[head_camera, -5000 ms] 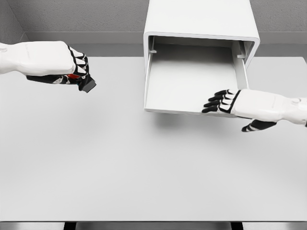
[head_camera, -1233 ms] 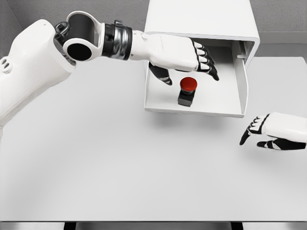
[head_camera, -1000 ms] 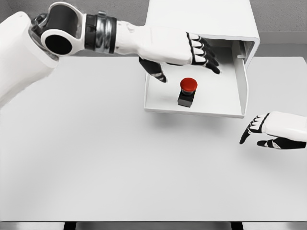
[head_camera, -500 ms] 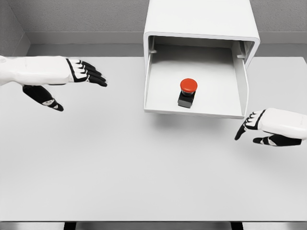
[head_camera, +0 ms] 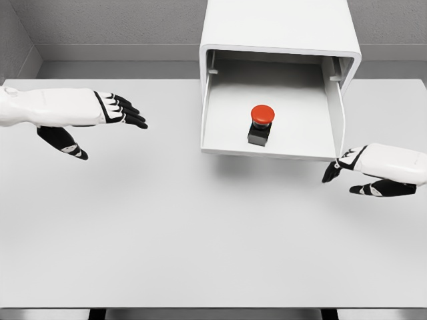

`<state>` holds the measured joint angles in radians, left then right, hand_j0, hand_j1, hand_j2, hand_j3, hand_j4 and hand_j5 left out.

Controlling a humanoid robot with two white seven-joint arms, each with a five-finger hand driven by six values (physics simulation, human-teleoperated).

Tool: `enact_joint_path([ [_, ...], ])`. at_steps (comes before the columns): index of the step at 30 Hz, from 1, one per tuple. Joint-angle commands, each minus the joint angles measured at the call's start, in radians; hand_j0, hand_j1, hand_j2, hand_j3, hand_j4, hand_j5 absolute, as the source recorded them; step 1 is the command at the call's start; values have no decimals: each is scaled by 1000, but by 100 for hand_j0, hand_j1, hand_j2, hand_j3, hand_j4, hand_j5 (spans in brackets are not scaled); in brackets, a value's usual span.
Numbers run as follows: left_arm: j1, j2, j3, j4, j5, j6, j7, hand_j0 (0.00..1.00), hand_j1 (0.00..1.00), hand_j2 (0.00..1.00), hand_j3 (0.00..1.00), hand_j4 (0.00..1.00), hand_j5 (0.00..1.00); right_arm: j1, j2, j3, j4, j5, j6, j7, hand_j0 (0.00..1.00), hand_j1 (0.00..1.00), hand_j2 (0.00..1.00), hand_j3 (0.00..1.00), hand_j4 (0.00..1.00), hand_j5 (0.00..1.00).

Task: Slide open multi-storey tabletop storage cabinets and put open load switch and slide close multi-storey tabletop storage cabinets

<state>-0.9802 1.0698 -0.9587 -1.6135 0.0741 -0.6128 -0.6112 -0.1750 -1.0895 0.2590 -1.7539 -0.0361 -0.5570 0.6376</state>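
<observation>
Left hand [head_camera: 100, 113] over the table [head_camera: 167, 233] at far left, forearm cut off by the frame edge; fingers straight and spread, thumb hanging below, holding nothing. Well apart from the cabinet [head_camera: 277, 30]. One cabinet, top cropped by the upper edge; one drawer [head_camera: 230, 137] pulled out, other storeys not visible. One load switch [head_camera: 260, 125] stands upright on the drawer floor, near the front wall, red cap on a dark base. Right hand [head_camera: 370, 170] at the drawer's front right corner, wrist cut off at right; fingers loosely curled downward, gripping nothing; contact with the corner unclear.
</observation>
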Motion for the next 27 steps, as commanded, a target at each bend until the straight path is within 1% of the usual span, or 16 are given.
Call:
enact_joint_path([
  [1,0,1,-2,3,6,2,0,100,100,100,100,100,100,0,8,22,-6,32,-54,-27,67,67,67,67,67,67],
  [7,2,1,-2,1,6,2,0,100,100,100,100,100,100,2,10,9,8,24,-54,-27,69,69,69,69,69,69],
  [9,2,-1,-3,1,6,2,0,100,100,100,100,100,100,11,8,-14,13,22,-54,-27,69,69,69,69,69,69],
  [15,3,-4,-5,-2,6,2,0,100,100,100,100,100,100,17,3,-17,7,24,-54,-27,69,69,69,69,69,69],
  [16,3,-2,-5,-2,6,2,0,100,100,100,100,100,100,23,3,-20,5,25,-54,-27,69,69,69,69,69,69],
  [18,3,-4,-5,-3,6,2,0,100,100,100,100,100,100,89,2,-96,4,25,-54,-27,69,69,69,69,69,69],
  [19,3,-4,-5,-3,6,2,0,100,100,100,100,100,100,107,2,-116,2,24,-54,-27,70,70,70,70,70,70],
  [24,3,-4,-5,-3,6,2,0,100,100,100,100,100,100,130,-3,-119,-4,27,-54,-27,70,70,70,70,70,70],
  [27,3,1,-5,-3,6,2,0,100,100,100,100,100,100,130,-4,-124,-6,30,-54,-27,69,69,69,69,69,69],
])
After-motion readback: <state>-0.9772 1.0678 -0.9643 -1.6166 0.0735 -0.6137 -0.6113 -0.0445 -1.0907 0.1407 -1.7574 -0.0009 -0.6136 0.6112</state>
